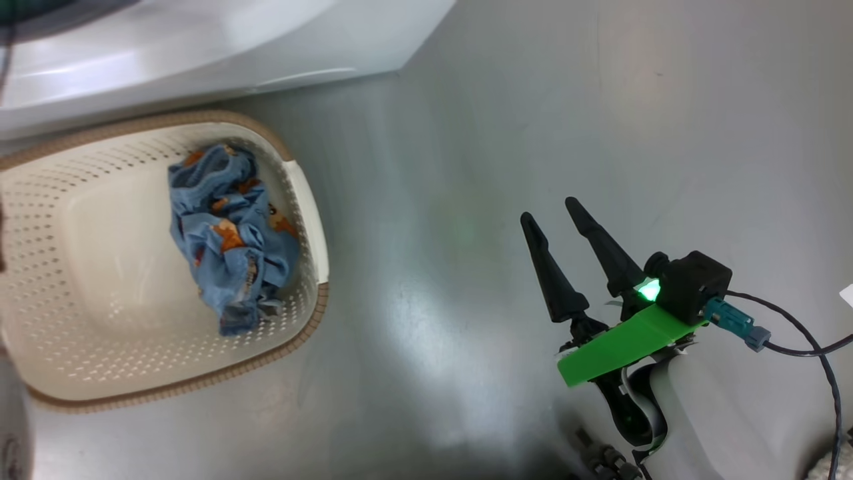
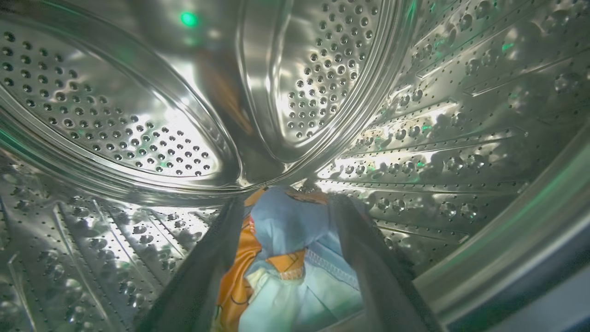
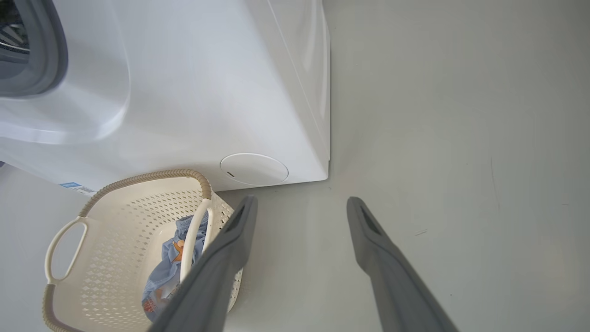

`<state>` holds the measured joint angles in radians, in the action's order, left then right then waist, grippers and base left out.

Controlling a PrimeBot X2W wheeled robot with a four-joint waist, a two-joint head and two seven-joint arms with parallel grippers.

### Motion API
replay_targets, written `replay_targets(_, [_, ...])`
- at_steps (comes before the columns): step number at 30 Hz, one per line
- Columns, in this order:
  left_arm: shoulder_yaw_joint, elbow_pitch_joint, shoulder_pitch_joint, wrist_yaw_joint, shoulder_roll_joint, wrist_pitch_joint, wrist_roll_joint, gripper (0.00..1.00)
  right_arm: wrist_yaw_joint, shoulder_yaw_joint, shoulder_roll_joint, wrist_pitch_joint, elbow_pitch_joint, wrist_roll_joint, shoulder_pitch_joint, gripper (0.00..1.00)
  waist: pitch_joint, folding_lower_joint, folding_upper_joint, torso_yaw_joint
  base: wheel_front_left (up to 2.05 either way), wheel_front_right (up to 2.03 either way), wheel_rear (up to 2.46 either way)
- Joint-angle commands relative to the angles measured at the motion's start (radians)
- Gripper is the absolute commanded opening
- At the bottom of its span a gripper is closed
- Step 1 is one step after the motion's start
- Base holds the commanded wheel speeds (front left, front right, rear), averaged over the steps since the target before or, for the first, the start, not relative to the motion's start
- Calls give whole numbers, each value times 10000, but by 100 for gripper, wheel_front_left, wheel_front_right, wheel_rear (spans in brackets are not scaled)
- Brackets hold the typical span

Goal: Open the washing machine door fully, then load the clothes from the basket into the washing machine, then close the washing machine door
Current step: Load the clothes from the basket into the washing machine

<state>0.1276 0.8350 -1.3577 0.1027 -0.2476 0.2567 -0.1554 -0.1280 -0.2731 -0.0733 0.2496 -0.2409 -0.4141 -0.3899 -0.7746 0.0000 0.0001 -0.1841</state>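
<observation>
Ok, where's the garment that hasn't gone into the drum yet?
Head view, left side: the garment lies crumpled in the basket, toward its right wall, just below the white washing machine and well left of the open right gripper.

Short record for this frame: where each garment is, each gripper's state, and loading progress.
first garment: in the drum, between the fingers of the left gripper
second garment: crumpled in the basket, by the washing machine
left gripper: open, inside drum
right gripper: open, empty, above floor
progress: one garment yet to load
</observation>
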Motion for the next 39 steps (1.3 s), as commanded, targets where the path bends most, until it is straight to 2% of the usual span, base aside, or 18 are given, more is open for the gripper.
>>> replay_targets(1, [-27, -173, -36, 30, -367, 51, -13, 100, -27, -151, -22, 122, 136, -40, 322, 100, 195, 0, -1, 177, 0, 0, 0])
replay_targets(12, [-99, 188, 1034, 44, 129, 51, -350, 100, -27, -2, -167, 122, -35, -48, 492, 100, 1163, 0, -1, 660, 0, 0, 0])
replay_targets(18, [-294, -177, 1684, 51, 307, 51, -550, 100, -27, 83, -221, 122, -113, -50, 643, 100, 1781, 0, -1, 831, 0, 0, 0])
replay_targets(30, [-761, -1928, 4206, 41, 386, 51, -630, 100, -27, 303, -246, 122, -63, 76, 1219, 100, 3220, 0, -1, 1087, 0, 0, 0])
replay_targets(39, [-1508, -4211, 6986, -109, 564, 51, -658, 100, -27, 407, -242, 122, 149, 251, 1657, 100, 4210, 0, -1, 1163, 0, 0, 0])
